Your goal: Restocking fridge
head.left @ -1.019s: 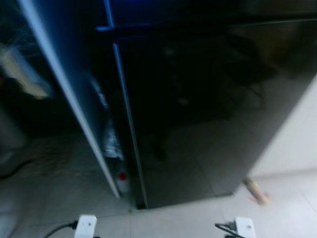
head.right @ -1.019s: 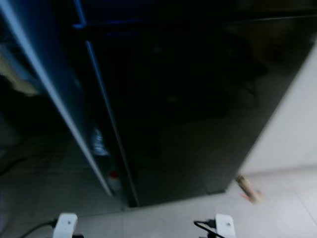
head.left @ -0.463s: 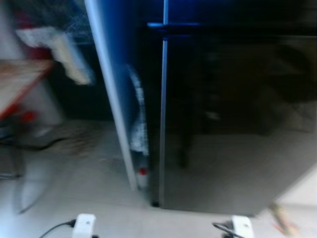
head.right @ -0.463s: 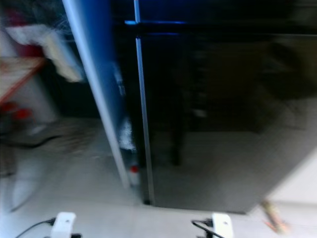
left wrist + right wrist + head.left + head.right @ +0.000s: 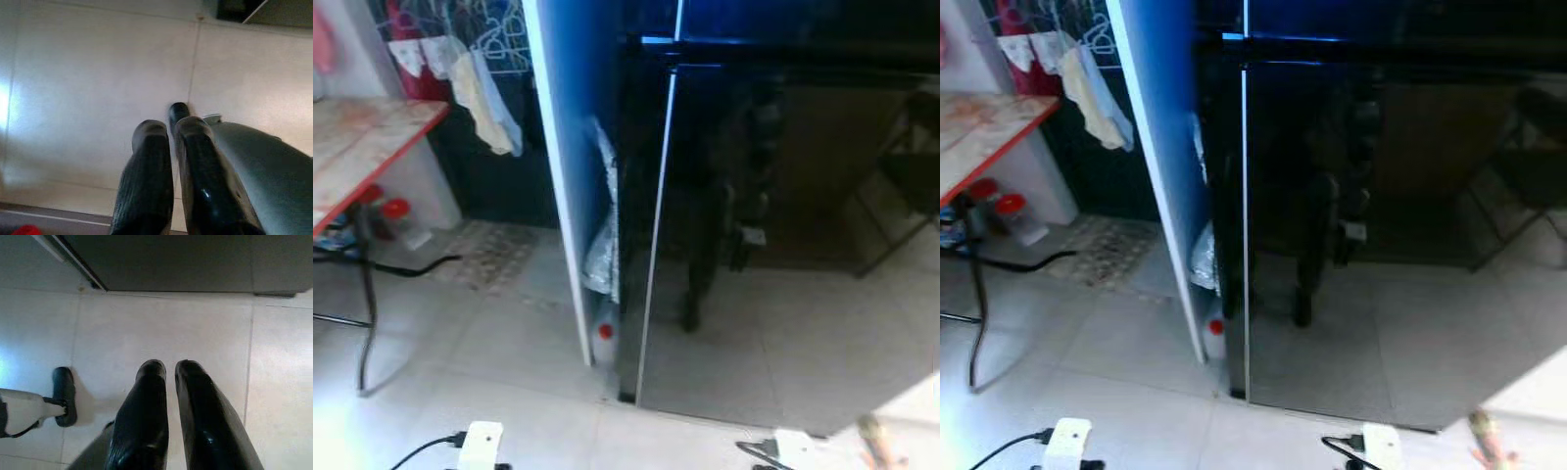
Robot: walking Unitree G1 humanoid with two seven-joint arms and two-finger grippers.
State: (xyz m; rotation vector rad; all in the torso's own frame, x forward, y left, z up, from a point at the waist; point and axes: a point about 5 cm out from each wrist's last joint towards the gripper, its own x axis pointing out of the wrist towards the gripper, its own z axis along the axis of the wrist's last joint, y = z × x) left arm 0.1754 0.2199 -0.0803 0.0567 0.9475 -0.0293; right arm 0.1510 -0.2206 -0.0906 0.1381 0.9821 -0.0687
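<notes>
The fridge [image 5: 773, 245] is seen shut, ahead of and above both grippers. The left gripper [image 5: 168, 129] and right gripper [image 5: 165, 368] are hung over bare floor [image 5: 146, 323], fingers nearly together, nothing held. Restocking is judged not yet begun.

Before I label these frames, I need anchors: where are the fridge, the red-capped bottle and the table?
fridge [image 5: 783, 245], left eye view, glossy black door.
bottle [image 5: 604, 343], left eye view, below its red cap.
table [image 5: 352, 147], left eye view, worn top.
</notes>
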